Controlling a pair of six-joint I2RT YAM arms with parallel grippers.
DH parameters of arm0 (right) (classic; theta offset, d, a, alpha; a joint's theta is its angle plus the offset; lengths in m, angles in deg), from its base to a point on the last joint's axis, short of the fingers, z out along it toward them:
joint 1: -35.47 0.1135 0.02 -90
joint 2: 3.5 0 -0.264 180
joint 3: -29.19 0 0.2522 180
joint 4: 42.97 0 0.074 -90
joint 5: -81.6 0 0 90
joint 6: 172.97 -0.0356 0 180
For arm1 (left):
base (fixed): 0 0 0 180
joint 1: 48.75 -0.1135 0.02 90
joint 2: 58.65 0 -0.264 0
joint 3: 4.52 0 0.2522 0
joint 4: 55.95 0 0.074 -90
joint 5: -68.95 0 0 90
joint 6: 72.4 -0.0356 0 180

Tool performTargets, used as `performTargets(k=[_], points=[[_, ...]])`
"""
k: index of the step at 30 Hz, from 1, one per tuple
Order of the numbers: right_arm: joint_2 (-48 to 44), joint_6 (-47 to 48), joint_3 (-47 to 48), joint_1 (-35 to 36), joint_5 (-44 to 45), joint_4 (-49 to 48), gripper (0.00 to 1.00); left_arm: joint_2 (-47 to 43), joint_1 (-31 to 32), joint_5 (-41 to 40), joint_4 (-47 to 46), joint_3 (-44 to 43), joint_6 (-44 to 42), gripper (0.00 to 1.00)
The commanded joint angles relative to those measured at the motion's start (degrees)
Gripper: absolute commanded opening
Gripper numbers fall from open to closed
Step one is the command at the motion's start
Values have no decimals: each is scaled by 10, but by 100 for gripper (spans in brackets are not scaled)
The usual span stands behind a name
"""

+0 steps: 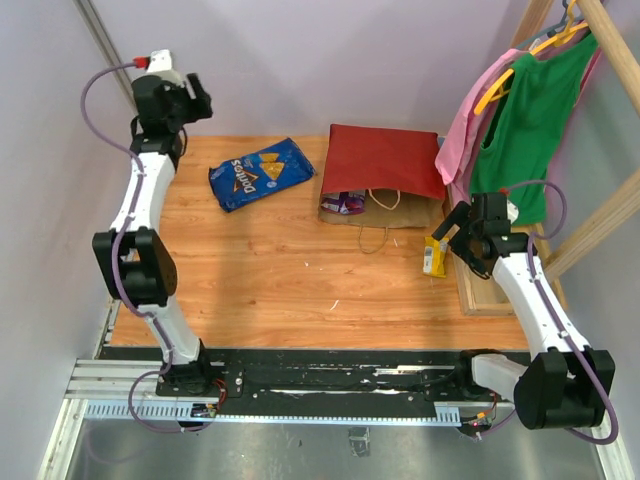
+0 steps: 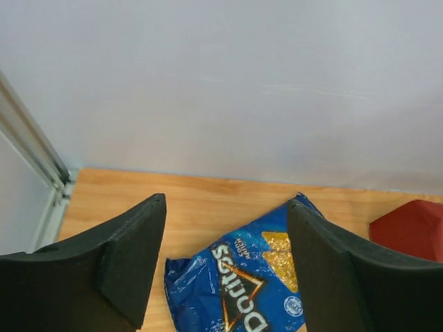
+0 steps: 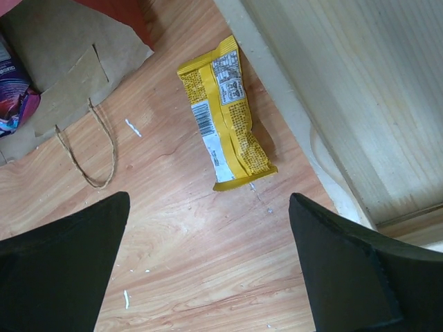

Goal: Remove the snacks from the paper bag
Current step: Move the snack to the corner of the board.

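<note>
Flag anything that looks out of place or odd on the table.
The paper bag lies flat on its side, not standing, with a purple packet poking from its mouth. Small white flecks are scattered on the table near the yellow packet. Nothing looks torn.

The red paper bag (image 1: 385,160) is lying flat by the far edge of the desk (image 1: 280,280), its brown-lined mouth facing the near edge. A purple packet (image 1: 346,204) is peeking from that mouth. The blue Doritos bag (image 1: 262,172) is lying flat toward the far left corner, and the yellow bar (image 1: 434,256) is resting by the right edge.
</note>
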Motion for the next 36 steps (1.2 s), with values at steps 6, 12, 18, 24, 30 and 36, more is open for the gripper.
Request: performTargets(k=[6,12,18,24,30,36], points=[[-7,25,8,11,-23,-11,99,214,-65,169,29,3,205,67],[-11,31,0,11,-32,-11,99,212,-66,51,37,30,212,80],[-2,36,-2,11,-41,-15,100,166,-79,11,9,90,209,86],[8,36,-3,11,-54,-21,100,159,-102,38,-9,108,210,85],[11,36,-3,11,-56,-22,100,203,-102,49,8,85,199,59],[13,38,-3,11,-56,-22,100,238,-103,95,-3,67,199,50]])
